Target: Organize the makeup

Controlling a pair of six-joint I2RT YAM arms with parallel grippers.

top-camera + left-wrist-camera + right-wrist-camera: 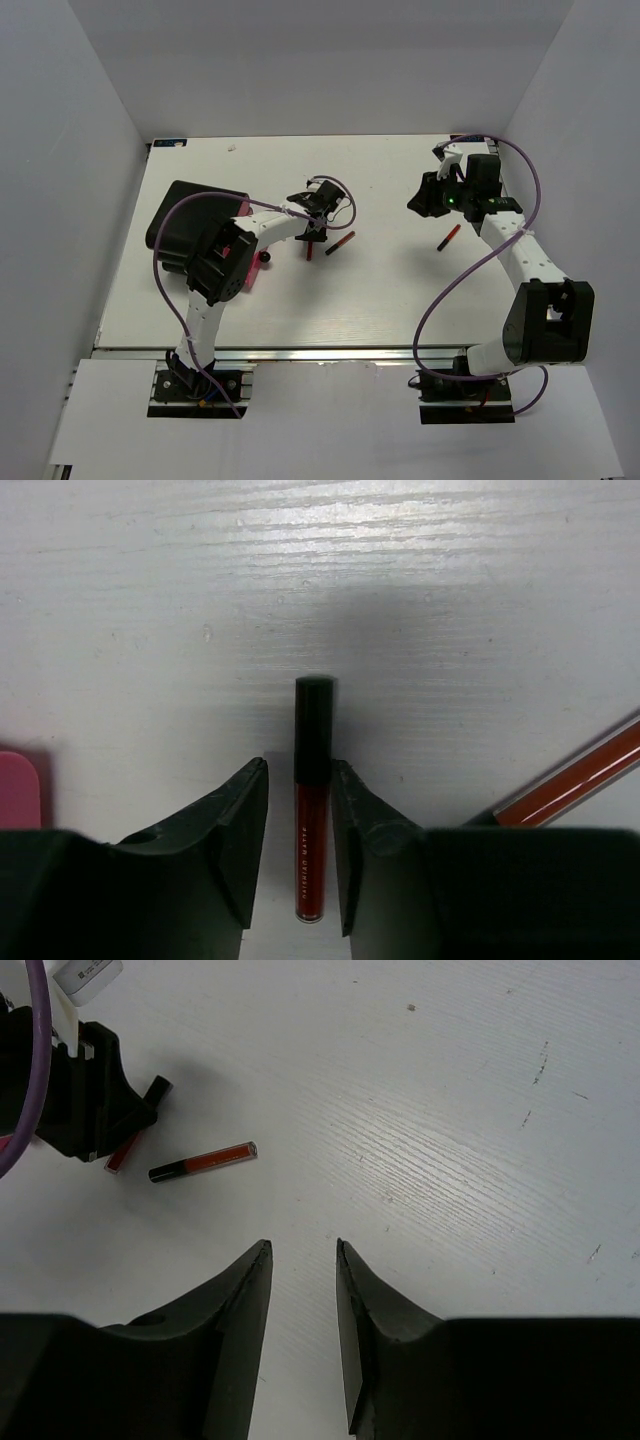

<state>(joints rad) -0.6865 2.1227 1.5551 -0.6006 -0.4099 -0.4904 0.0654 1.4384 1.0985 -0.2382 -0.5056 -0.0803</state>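
A dark red makeup stick (311,820) with a black cap lies on the white table between the fingers of my left gripper (300,765). The jaws are open; a strip of table shows on the stick's left, while the right finger sits close beside it. From above, that left gripper (311,232) hangs over the stick (309,251). A second red-and-black stick (340,243) lies just to its right, also seen as an orange-red stick (205,1160). A third stick (448,236) rests near the right arm. My right gripper (303,1245) is open above bare table, holding nothing.
A big black box with pink drawers (185,228) stands at the table's left, behind the left arm; one pink corner (15,790) shows in the left wrist view. White walls enclose the table on three sides. Purple cables loop off both arms.
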